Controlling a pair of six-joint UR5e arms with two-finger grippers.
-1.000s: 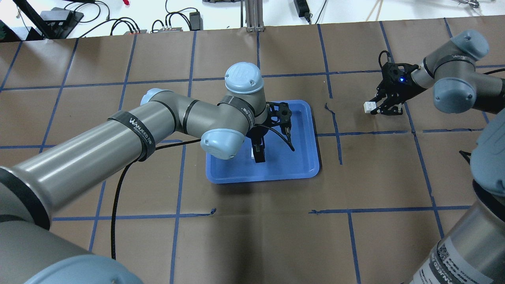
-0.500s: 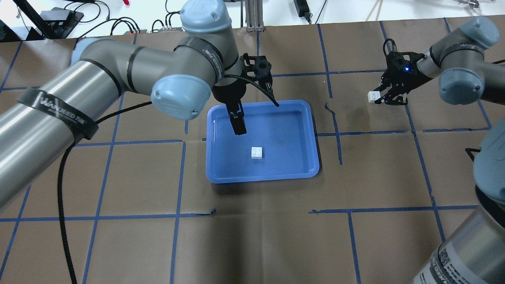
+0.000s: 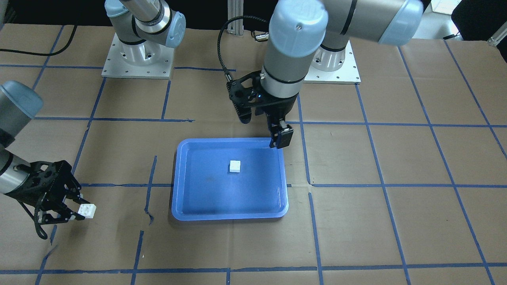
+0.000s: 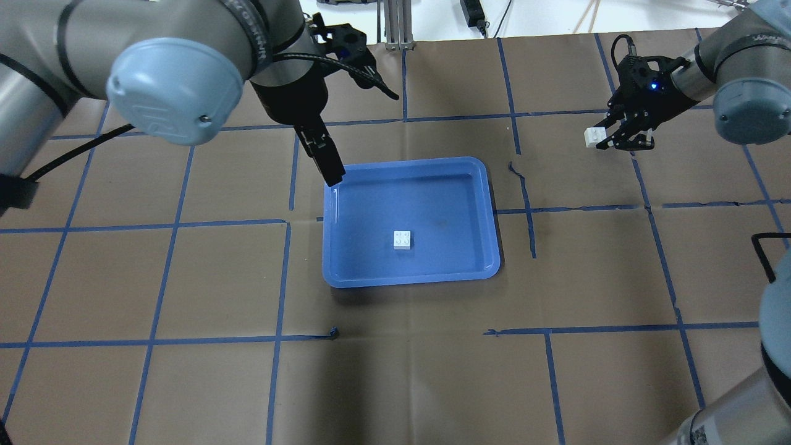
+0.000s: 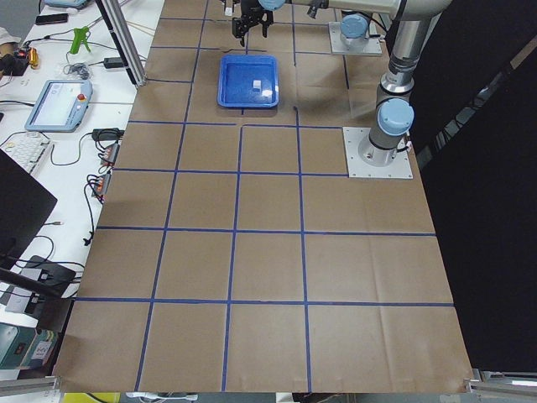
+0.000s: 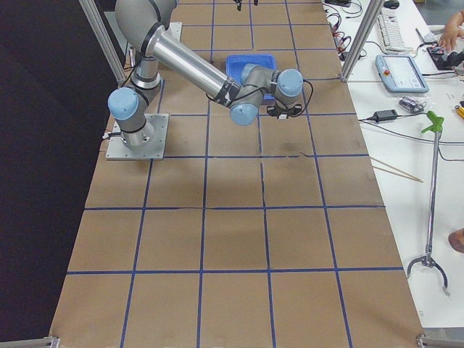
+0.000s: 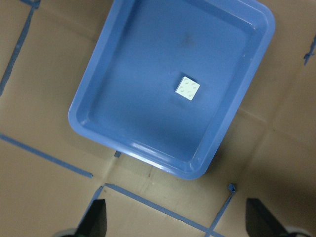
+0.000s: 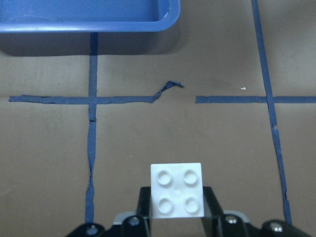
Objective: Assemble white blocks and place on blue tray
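The blue tray (image 4: 445,185) lies at mid-table. One white block (image 4: 403,239) sits studs up on its floor, alone; it also shows in the front view (image 3: 235,166) and the left wrist view (image 7: 187,89). My left gripper (image 4: 330,173) hangs open and empty above the tray's far left corner, its fingers wide apart in the left wrist view (image 7: 177,222). My right gripper (image 4: 602,141) is shut on the second white block (image 4: 594,136), held above the paper to the tray's right, studs facing the right wrist camera (image 8: 177,190).
Brown paper with a blue tape grid covers the table. Cables and power bricks (image 4: 272,37) lie along the far edge beside an aluminium post (image 4: 395,25). The two arm bases (image 3: 136,55) stand at the robot's side.
My left gripper has drawn back from the block in the tray to the tray's far left corner. My right gripper has lifted its block higher.
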